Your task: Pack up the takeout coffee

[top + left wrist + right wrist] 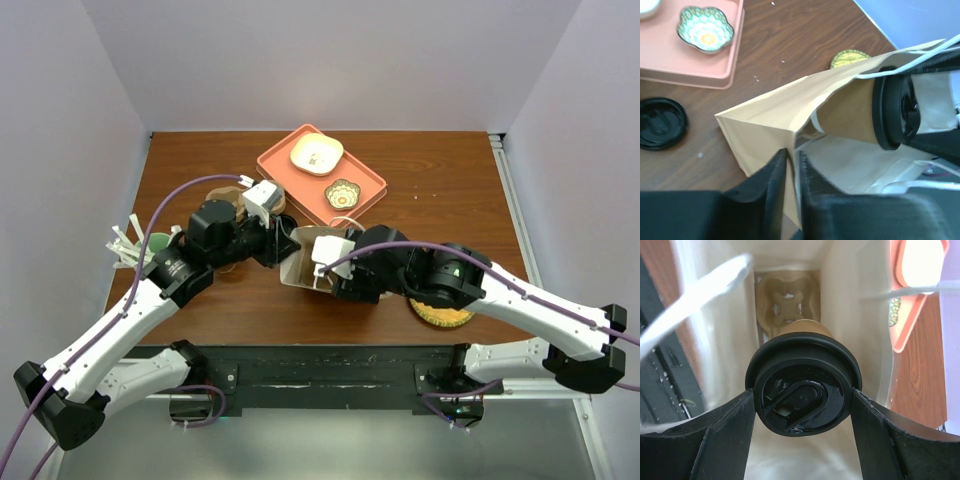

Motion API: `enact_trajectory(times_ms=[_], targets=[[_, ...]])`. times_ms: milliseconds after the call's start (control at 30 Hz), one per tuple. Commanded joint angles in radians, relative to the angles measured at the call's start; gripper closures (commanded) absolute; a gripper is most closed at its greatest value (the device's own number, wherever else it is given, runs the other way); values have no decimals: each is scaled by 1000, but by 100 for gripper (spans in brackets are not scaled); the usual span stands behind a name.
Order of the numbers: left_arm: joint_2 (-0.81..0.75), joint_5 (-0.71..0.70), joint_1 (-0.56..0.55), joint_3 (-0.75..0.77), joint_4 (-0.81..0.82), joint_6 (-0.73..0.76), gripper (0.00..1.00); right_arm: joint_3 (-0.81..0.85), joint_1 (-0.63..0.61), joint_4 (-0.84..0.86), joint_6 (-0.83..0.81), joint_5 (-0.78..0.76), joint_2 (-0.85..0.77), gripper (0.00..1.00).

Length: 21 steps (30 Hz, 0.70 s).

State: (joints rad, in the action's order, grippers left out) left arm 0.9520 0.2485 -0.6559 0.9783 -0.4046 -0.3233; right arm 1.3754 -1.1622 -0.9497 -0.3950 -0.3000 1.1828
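Note:
The takeout coffee [850, 112], a brown cup with a black lid [802, 390], lies sideways in the mouth of the tan paper bag [767, 112]. My right gripper [802, 396] is shut on it, with one finger on each side of the lid. A moulded cup carrier [787, 307] sits at the bag's bottom beyond the cup. My left gripper [792, 156] is slightly open and opening at the bag's left rim, with the paper loose between its fingers. In the top view the bag [297, 262] lies between my left gripper [280, 250] and my right gripper [335, 275]; the cup is hidden there.
An orange tray [275, 165] behind the bag holds a cream dish [316, 153] and a patterned bowl [342, 192]. A loose black lid [660, 122] lies on the table left of the bag. A yellow woven coaster [440, 316] lies under the right arm. White stirrers [125, 245] stand at the left edge.

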Motion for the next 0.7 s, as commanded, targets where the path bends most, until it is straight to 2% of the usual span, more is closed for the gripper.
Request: enact_trajectory(times_ms=[0, 200, 500, 567, 667], targets=[[-27, 46, -2, -13, 32, -19, 67, -53, -89, 6, -35, -50, -38, 67], [-51, 28, -2, 29, -65, -37, 53, -56, -226, -52, 21, -128, -22, 68], [-67, 14, -2, 11, -146, -54, 51, -85, -280, -98, 81, -211, -41, 68], [-55, 14, -4, 22, -145, -45, 52, -96, -280, -101, 73, -218, -43, 68], [-36, 41, -2, 31, -135, -48, 68, -105, -280, -84, 65, -243, -51, 67]])
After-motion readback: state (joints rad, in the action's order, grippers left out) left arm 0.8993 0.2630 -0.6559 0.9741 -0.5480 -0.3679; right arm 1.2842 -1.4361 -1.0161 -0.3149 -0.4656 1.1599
